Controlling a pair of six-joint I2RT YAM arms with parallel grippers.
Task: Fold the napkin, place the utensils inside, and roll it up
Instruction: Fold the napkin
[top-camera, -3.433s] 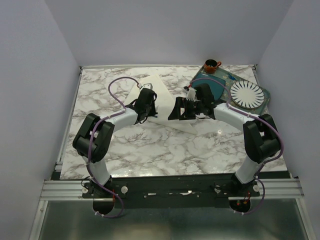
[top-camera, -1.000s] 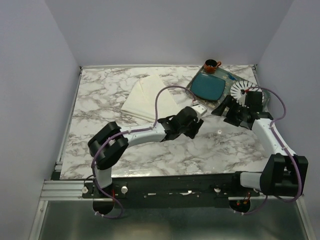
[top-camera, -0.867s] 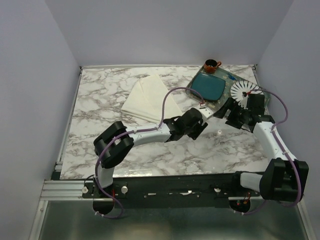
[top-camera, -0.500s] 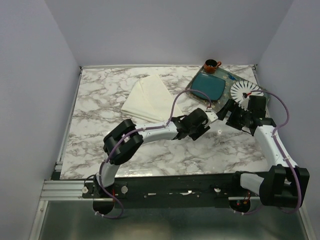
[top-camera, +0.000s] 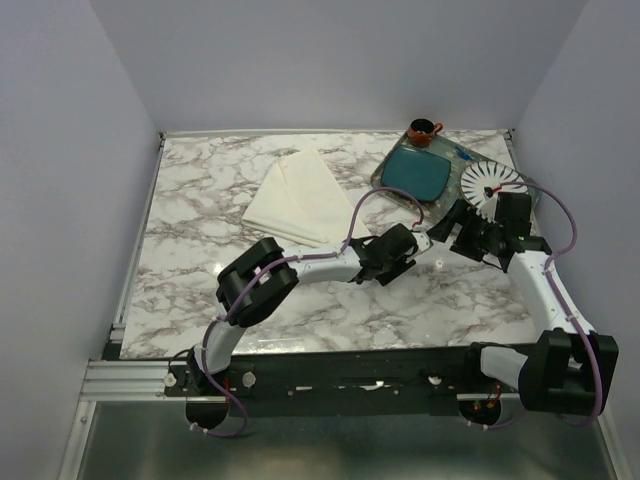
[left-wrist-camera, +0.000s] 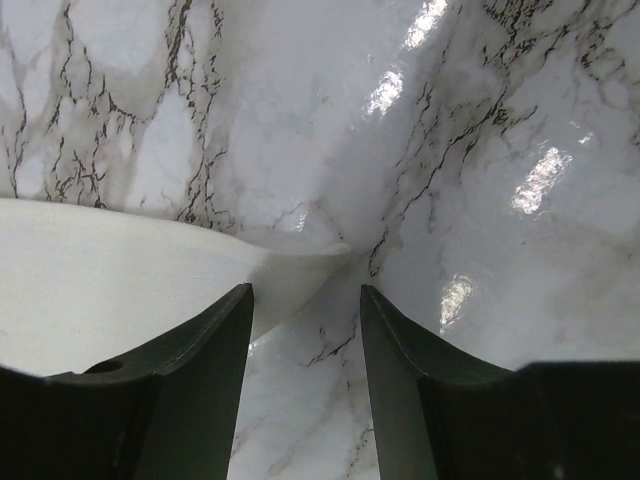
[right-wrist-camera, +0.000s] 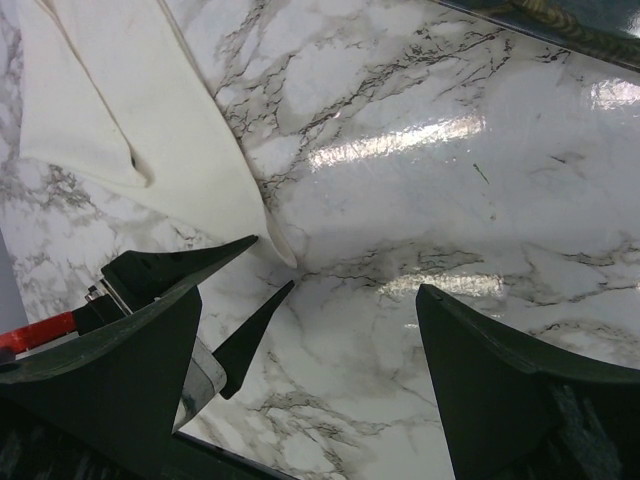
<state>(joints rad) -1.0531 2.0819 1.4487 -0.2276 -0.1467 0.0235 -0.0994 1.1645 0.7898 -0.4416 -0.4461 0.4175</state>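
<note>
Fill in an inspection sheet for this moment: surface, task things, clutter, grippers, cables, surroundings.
Surface: marble table, glossy, no spills seen.
Job's things: napkin folded, lying flat; spoon probably the thin teal streak on the tray, too small to confirm.
Clutter: teal plate and white ribbed plate on a dark tray; brown cup by its far corner.
Grippers: left gripper open, empty, at the napkin's near corner; right gripper open wide, empty, over bare marble.
Cables: purple cable loops along each arm, snagging nothing.
Surroundings: plain walls; metal rail at the near edge.
</note>
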